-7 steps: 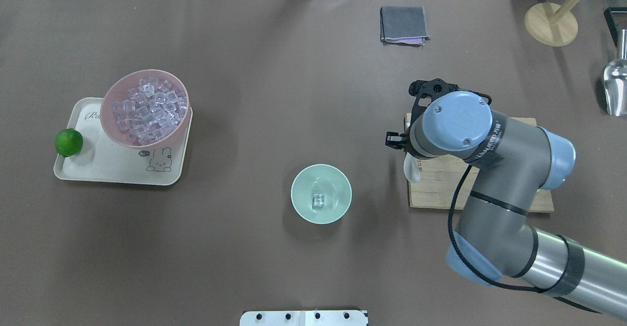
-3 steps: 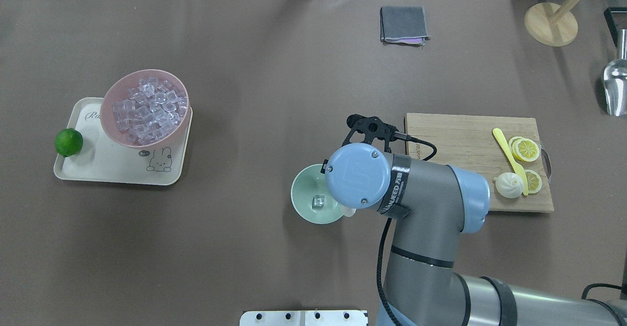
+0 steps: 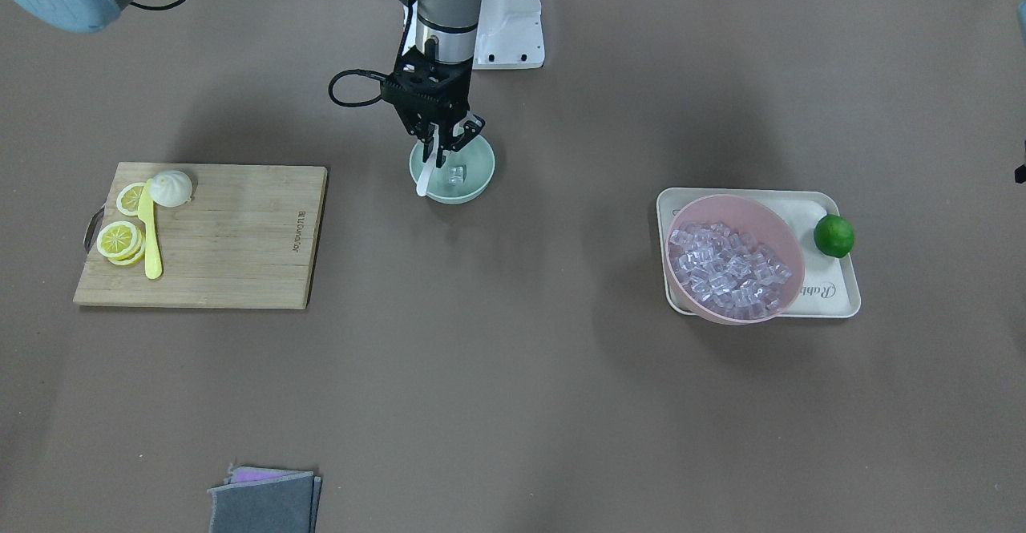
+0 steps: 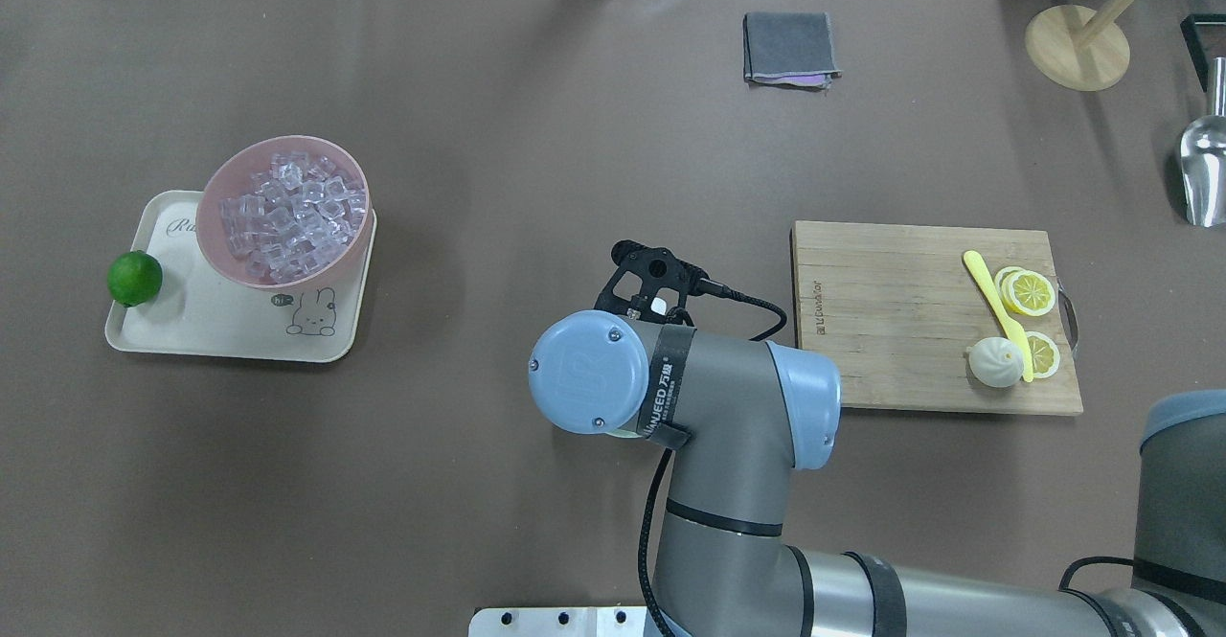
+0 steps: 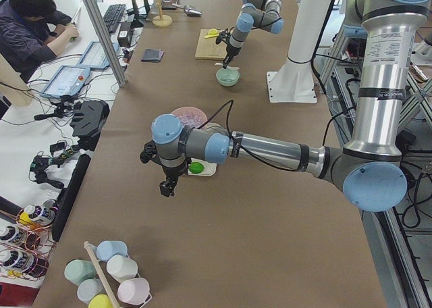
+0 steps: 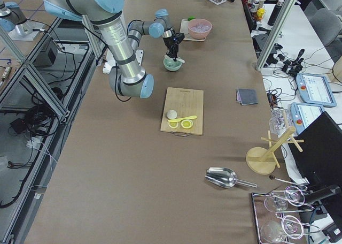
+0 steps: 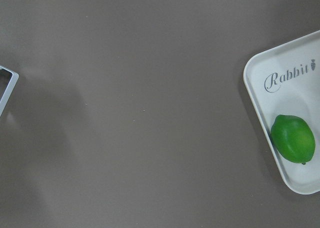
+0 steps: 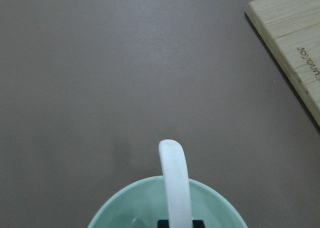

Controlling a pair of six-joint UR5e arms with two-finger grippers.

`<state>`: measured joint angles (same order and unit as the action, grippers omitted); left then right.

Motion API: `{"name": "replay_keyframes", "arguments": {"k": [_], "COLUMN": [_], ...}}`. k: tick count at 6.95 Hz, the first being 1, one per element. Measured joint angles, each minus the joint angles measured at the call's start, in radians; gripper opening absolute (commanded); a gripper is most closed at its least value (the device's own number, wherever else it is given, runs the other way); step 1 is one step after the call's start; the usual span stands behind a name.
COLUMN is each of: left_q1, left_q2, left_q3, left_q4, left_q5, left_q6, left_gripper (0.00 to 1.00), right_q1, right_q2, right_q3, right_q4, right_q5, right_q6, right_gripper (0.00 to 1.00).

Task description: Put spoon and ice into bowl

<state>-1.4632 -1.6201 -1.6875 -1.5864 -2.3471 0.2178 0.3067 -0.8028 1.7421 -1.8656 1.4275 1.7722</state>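
My right gripper (image 3: 438, 145) hangs over the mint-green bowl (image 3: 474, 184), shut on the white spoon (image 3: 426, 177). The spoon's free end slants out over the bowl's rim on the cutting-board side. One clear ice cube (image 3: 458, 172) lies in the bowl. In the right wrist view the spoon (image 8: 175, 183) rises from between the pads above the bowl's rim (image 8: 122, 204). In the overhead view the right arm covers the bowl. My left gripper (image 5: 165, 184) shows only in the exterior left view, above the table near the tray's lime end; I cannot tell if it is open.
A pink bowl (image 3: 721, 314) full of ice cubes sits on a cream tray (image 3: 838, 296) with a lime (image 3: 834, 236). A wooden cutting board (image 3: 240, 236) holds a yellow knife (image 3: 151, 240), lemon slices and a bun (image 3: 172, 187). A grey cloth (image 3: 264, 501) lies far off.
My right arm has swung from the cutting board to the mint bowl, carrying the spoon, and now covers the bowl in the overhead view. The board's knife, lemon and bun are uncovered.
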Motion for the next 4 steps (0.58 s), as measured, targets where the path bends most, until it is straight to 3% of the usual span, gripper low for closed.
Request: {"name": "replay_keyframes", "arguments": {"k": [1, 2, 3, 4], "left_q1": [0.0, 0.001, 0.001, 0.001], "left_q2": [0.0, 0.0, 0.0, 0.0], "left_q3": [0.0, 0.0, 0.0, 0.0], "left_q4": [0.0, 0.0, 0.0, 0.0], "left_q5": [0.0, 0.0, 0.0, 0.0], "left_q6": [0.0, 0.0, 0.0, 0.0], "left_gripper": [0.99, 0.99, 0.99, 0.99], "right_q1": [0.01, 0.022, 0.031, 0.034], "right_q2": [0.006, 0.005, 0.001, -0.002], "right_q3": [-0.015, -0.029, -0.038, -0.042], "right_q4": [0.0, -0.001, -0.001, -0.001], "right_q5": [-0.008, -0.013, -0.016, -0.019], "right_q6": [-0.013, -0.044, -0.077, -0.099], "right_gripper": [0.0, 0.07, 0.98, 1.0]}}
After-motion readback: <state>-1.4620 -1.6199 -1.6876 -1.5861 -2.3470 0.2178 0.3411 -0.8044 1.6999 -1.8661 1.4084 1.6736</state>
